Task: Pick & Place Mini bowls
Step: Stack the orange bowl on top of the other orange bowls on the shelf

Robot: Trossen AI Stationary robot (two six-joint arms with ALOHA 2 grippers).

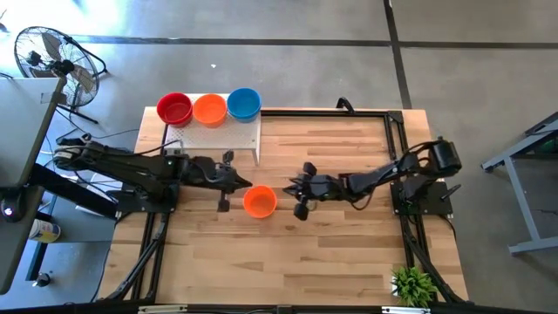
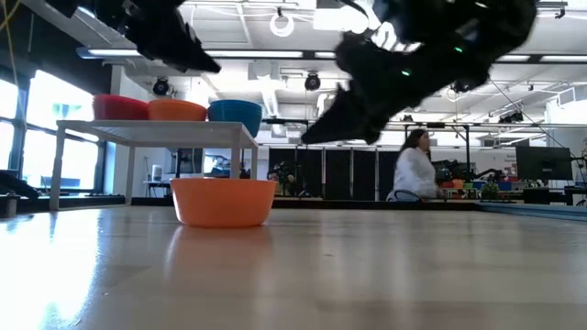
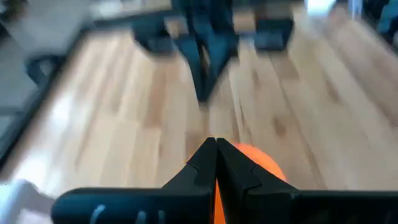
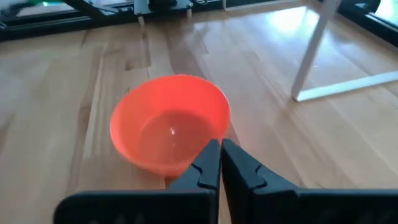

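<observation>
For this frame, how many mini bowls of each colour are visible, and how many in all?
Red round plastic mini bowl: 1, on the white raised board.
Orange round plastic mini bowls: 2, one on the board, one on the wooden table.
Blue round plastic mini bowl: 1, on the board.
Total: 4

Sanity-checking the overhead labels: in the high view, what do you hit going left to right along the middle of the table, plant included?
left gripper → orange bowl on the table → right gripper → green plant at the table's right corner. The three bowls on the white stand sit farther back, so they are left out.
</observation>
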